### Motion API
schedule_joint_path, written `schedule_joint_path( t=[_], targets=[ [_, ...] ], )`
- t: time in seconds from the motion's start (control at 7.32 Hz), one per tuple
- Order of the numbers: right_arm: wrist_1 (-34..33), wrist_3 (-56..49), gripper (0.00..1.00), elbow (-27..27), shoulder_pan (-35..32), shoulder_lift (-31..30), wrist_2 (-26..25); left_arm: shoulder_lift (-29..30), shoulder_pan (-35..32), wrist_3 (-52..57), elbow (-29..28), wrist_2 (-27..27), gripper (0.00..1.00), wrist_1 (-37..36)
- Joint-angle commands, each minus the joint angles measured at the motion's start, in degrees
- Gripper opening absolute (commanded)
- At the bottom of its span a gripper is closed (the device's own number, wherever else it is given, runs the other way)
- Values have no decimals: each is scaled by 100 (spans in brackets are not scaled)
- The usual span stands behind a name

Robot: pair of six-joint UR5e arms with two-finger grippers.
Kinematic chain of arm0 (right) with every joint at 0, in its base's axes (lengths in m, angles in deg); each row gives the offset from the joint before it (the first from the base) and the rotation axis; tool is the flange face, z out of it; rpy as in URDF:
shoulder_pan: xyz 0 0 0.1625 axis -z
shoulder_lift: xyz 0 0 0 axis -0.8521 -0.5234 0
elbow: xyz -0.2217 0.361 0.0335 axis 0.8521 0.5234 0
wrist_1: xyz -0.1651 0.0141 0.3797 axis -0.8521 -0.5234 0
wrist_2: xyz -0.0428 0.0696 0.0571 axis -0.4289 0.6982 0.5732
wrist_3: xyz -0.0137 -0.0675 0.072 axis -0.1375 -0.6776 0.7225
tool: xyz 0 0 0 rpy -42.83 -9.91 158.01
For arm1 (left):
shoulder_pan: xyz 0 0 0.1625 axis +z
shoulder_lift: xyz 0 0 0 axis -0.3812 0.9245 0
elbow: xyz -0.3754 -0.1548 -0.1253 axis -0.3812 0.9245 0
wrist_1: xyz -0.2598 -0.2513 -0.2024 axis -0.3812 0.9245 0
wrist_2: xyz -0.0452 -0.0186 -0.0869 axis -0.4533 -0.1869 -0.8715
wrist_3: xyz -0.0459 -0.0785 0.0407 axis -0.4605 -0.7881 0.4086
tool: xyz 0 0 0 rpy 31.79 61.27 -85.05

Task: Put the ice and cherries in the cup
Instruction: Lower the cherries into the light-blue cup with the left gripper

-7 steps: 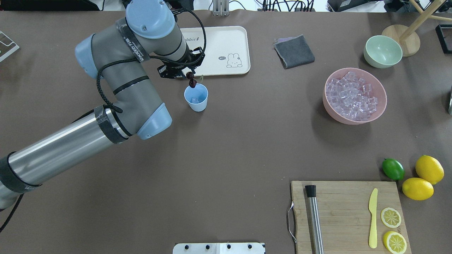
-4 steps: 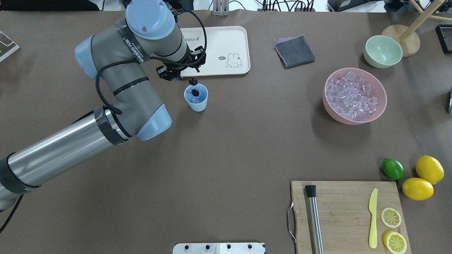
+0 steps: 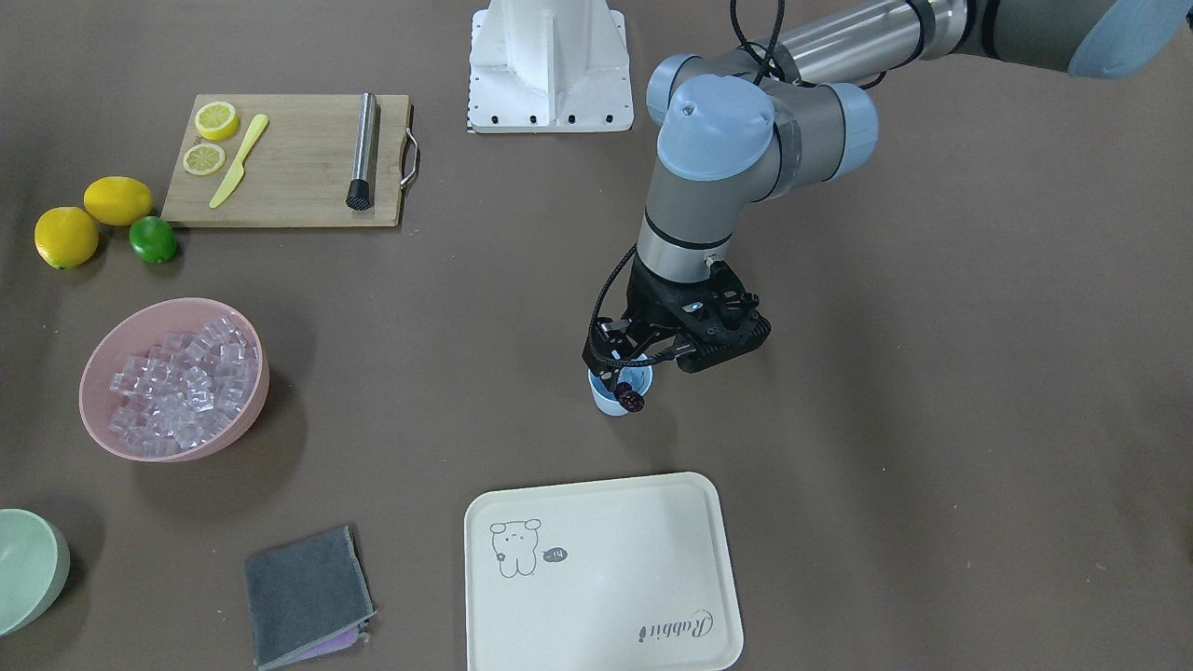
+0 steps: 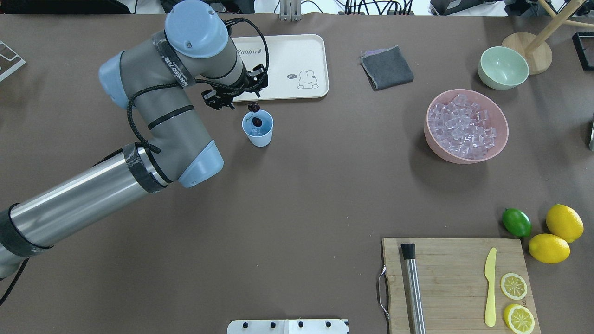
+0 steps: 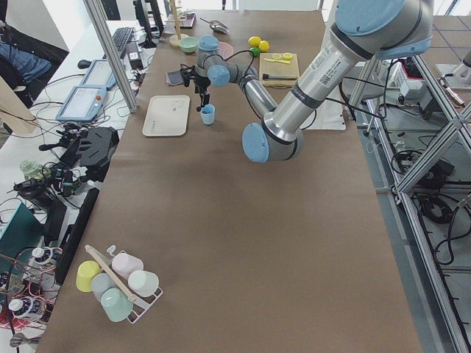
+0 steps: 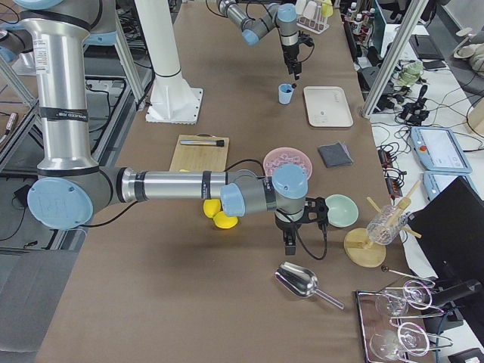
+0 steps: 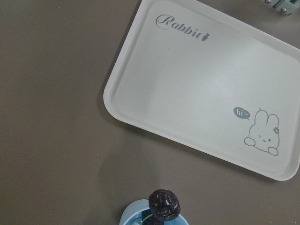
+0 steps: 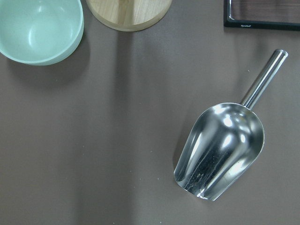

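The cup (image 4: pixel 260 137), upper left, holds ice (image 4: pixel 254 132); the cherries (image 4: pixel 253 107) straddle its rim, so the task looks nearly done. The left gripper (image 4: pixel 219 100) is spread and empty; I cannot tell the right gripper's (image 6: pixel 291 240) state.

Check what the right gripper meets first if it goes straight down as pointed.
Likely bare table, not the metal scoop: the right gripper points down, and its wrist view is centred on tabletop beside the scoop.

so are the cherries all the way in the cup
Only half in: of the cherries, one lies inside the light-blue cup; the other sits at its rim, not inside.
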Motion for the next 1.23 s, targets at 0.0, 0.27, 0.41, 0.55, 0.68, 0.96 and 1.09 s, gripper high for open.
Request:
schedule_joint_path(
  t=[0.0,0.27,0.41,0.55,0.68,0.96,1.09],
  targets=[
    [9,-8,100,4,0,-9,0,15,-7,155,-294,222,36,216],
    [9,-8,100,21,0,-9,0,33,11,120,-304,231,36,226],
    [0,-16,100,30,0,-26,0,42,80,120,-321,266,36,226],
    [9,-16,100,22,-9,-70,9,50,142,128,-321,405,36,226],
    [52,-25,100,13,-9,-131,9,59,160,137,-313,476,36,226],
    [88,-16,100,21,0,-132,9,50,160,155,-199,442,36,217],
    [88,-25,100,30,0,-132,0,7,151,172,11,416,36,182]
  ],
)
